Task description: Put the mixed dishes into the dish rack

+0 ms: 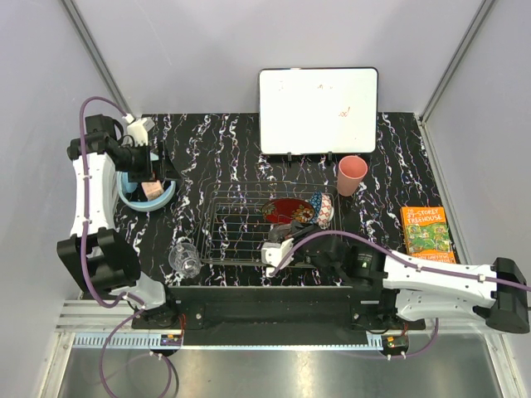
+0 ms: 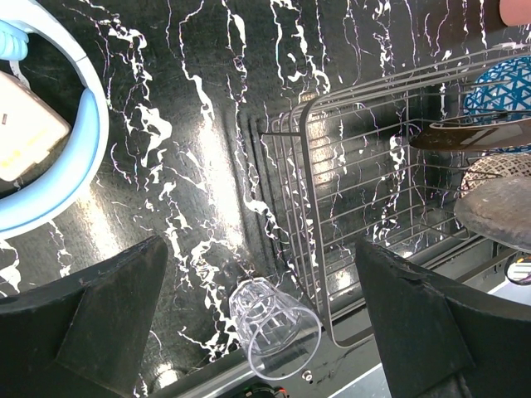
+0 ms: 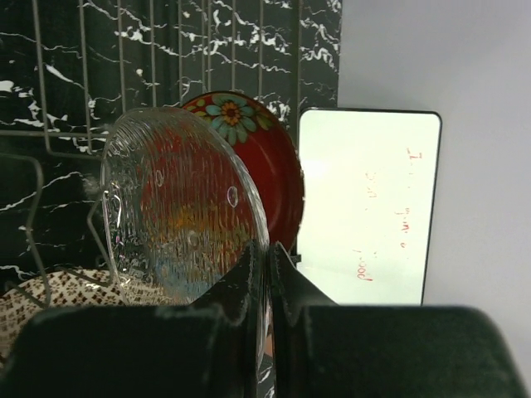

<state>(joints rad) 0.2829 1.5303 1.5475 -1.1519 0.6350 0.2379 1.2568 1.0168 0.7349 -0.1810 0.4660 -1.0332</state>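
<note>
Clamped at its rim by the right tool [image 3: 267, 255], the clear glass bowl [image 3: 178, 207] is being stood beside the red lacquer bowl [image 3: 270, 153] in the dish rack's [image 1: 232, 228] three-o'clock half; release seemingly follows. The left tool [image 2: 261, 249] is being held apart.

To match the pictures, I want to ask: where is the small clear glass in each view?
Top external: small clear glass lower left, beside the dish rack's left end.
Left wrist: bottom centre, by the rack's corner.
Right wrist: not in view.
Shared landmark: the dish rack.
</note>
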